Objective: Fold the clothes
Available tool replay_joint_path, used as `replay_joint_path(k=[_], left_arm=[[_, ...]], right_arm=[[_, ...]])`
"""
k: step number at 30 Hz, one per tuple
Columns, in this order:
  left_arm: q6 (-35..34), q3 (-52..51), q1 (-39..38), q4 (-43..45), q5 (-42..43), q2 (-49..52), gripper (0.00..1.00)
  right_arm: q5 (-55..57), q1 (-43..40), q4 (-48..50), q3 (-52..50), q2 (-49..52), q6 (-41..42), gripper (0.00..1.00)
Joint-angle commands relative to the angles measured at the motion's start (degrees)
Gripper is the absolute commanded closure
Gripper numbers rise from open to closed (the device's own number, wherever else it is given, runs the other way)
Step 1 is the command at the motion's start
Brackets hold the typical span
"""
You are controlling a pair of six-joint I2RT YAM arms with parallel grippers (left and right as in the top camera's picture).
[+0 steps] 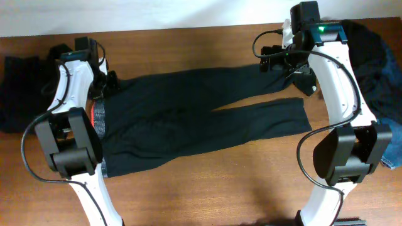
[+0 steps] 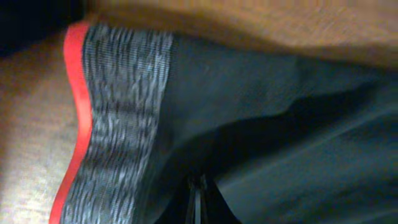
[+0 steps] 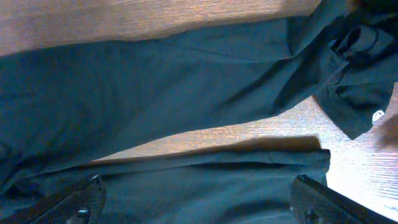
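You are at the start of the first fold. The long black fabric trousers [image 1: 188, 119] lie spread flat across the brown wooden desk [image 1: 220, 182], waist towards your left arm and both legs running out towards your right arm. The other clothes wait off to the sides: a dark heap [image 1: 16, 94] at the left edge and a heap of dark cloth and blue denim [image 1: 377, 75] at the right.

Your left gripper [image 2: 199, 199] is pinched shut, and its tips are over the black cloth, just inside the red-edged, grey-flecked waistband [image 2: 118, 112]. Whether it has any cloth between them is hard to tell from the wrist view.

Your right gripper [image 3: 199, 208] is spread wide and holds nothing. Its fingers [image 3: 81, 202] hang above a trouser leg near the hem.

Next, I judge, you need the left gripper closed on the waist end and the right gripper down and closed on that hem, so that both ends can be lifted together and one leg laid over the other. Take only one layer, and keep the cloth taut between the arms.
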Motion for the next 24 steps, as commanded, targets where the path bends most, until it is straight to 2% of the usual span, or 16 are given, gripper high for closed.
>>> replay_joint_path(k=[1,11,24], left_arm=[[-0.5,1.4,-0.4,1.0,-0.2,0.8,0.95],[-0.5,1.4,-0.4,1.4,-1.1,3.6,0.95],[-0.5,1.4,-0.4,6.8,-1.8,8.7,0.95]], right_arm=[[0.3,0.3,-0.1,0.8,-0.9,-0.7,0.01],[0.3,0.3,-0.2,0.8,-0.9,-0.7,0.01],[0.3,0.3,-4.2,0.8,-0.9,-0.7,0.01]])
